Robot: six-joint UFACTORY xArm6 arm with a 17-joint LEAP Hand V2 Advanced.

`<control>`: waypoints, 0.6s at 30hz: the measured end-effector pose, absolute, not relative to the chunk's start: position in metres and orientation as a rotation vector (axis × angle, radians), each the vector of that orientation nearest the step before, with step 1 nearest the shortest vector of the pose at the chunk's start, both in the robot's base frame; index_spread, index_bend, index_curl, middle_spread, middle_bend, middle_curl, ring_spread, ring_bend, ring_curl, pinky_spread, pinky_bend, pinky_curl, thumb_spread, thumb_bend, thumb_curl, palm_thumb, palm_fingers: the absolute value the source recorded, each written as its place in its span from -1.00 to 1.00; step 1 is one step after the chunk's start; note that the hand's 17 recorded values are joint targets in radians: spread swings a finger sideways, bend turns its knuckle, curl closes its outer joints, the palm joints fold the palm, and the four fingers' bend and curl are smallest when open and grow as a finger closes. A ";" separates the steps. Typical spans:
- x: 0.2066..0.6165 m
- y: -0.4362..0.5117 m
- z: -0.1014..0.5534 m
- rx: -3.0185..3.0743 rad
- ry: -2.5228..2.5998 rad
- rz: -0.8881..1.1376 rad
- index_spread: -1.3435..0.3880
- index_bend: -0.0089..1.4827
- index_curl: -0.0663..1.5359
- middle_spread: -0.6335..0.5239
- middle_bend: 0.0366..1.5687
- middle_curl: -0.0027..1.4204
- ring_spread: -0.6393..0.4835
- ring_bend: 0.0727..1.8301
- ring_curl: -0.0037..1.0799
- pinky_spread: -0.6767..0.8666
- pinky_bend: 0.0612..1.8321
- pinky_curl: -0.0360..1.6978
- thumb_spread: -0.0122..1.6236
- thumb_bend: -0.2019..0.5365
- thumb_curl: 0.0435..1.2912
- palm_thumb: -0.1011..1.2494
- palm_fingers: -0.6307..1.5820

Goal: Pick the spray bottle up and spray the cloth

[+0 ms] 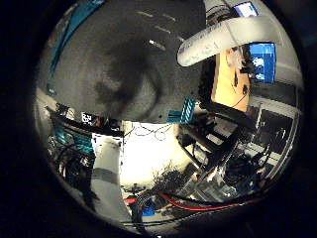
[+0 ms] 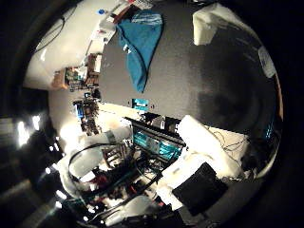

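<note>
The spray bottle shows in neither palm view, so which way it lies from the hand cannot be told. The crumpled teal cloth [image 2: 140,42] lies on the dark grey tabletop [image 2: 199,76], near its far edge, well apart from the white and black hand [image 2: 204,156]. Its white fingers [image 1: 223,37] reach out fairly straight over bare tabletop, holding nothing. Judging by this, the pickup has not begun.

The right hand [image 2: 199,156] hangs above a dark surface, palm facing it, holding nothing. Its white fingers [image 1: 223,37] reach out straight and relaxed, well apart from one another, touching nothing. Black and teal parts of the hand's body crowd the palm's edge
</note>
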State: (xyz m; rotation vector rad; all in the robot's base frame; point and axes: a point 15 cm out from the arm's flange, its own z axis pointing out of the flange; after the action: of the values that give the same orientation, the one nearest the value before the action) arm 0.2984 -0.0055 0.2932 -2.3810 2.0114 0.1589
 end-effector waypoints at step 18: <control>0.288 -0.024 0.336 -2.320 2.049 0.117 0.19 -0.22 -0.39 0.18 -0.69 -0.50 0.48 -0.90 -0.81 0.38 -0.86 -0.65 0.53 -0.50 -0.54 0.24 -0.28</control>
State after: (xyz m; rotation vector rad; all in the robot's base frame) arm 0.2881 -0.0239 0.3359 -2.3203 2.0487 0.1175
